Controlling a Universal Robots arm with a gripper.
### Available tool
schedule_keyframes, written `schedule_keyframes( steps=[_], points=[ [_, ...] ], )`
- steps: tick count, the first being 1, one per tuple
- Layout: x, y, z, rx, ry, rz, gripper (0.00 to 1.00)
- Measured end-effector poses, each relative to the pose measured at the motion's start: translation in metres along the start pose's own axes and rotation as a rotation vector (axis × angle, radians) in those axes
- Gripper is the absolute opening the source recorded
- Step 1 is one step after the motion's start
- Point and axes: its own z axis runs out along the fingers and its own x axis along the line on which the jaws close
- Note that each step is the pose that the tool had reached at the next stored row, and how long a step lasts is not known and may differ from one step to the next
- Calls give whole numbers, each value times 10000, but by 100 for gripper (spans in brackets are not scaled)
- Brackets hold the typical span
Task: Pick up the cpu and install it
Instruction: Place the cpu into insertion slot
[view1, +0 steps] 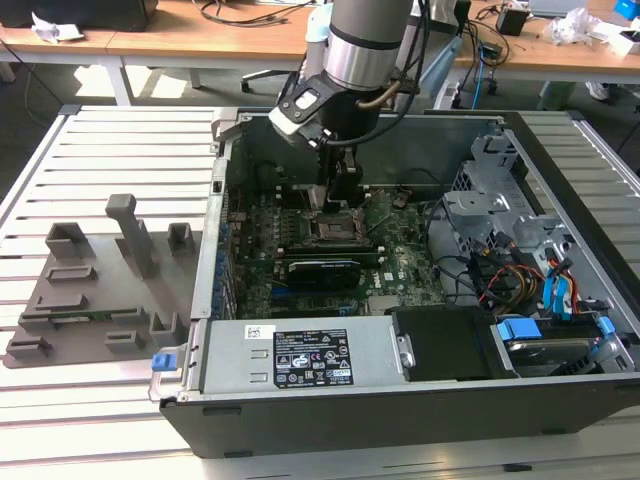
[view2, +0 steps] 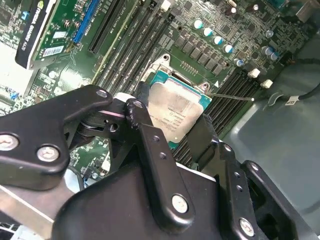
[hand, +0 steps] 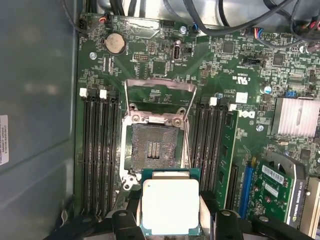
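Note:
The cpu (hand: 170, 206), a flat square chip with a silvery top on a green edge, is held between my gripper's (hand: 170, 222) two black fingers (view2: 146, 131). In the second wrist view the cpu (view2: 176, 112) hangs over the motherboard with the gripper (view2: 172, 129) shut on its two sides. The socket (hand: 154, 149) lies open and bare, its metal load plate (hand: 159, 94) tipped up. The chip sits above the board, apart from the socket. In the exterior view my gripper (view1: 338, 198) reaches down into the computer case (view1: 215, 300), just above the socket (view1: 330, 232).
Black memory slots (hand: 100, 150) flank the socket on both sides. A long black expansion card (view1: 322, 270) lies near it, with a silver heatsink (hand: 296, 117) beside. A drive cage and cables (view1: 520, 260) fill the exterior view's right. A grey fixture (view1: 100, 290) sits outside the case.

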Motion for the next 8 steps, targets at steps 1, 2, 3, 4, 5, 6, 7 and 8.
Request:
schedule_keyframes(
  steps=[1,2,3,4,5,6,7,8],
  points=[
    [0,0,0,2,1,65,55],
    [0,0,0,7,5,196,55],
    [0,0,0,9,10,249,55],
    [0,1,0,9,10,249,55],
    [0,0,0,9,9,250,55],
    [0,1,0,9,8,250,55],
    [0,1,0,7,6,250,55],
    [0,0,2,-205,-34,261,55]
  ],
)
